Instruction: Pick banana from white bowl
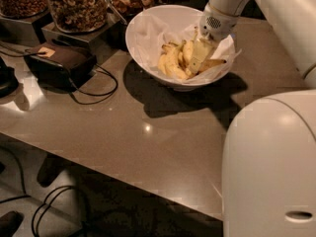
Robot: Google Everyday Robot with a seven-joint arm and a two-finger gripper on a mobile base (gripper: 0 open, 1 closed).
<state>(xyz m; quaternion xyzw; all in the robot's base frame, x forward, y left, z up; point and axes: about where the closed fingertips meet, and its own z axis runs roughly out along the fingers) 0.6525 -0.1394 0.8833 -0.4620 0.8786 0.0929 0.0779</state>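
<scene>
The white bowl [143,38] stands at the back of the counter, lined with crinkled white paper. Inside it lies a bunch of small yellow bananas [172,63]. To their right lies a single banana [213,63] with a darker brownish end pointing toward the bowl's right rim. My gripper [199,57] reaches down from the upper right into the bowl, over the single banana, and covers part of it. The middle of the single banana is hidden under the gripper.
Glass jars of nuts [79,4] stand on a raised stand at the back left. A dark box [59,60] with a trailing cable [98,90] lies left of the bowl. My white body [271,167] fills the lower right. The counter's front edge [123,179] runs diagonally.
</scene>
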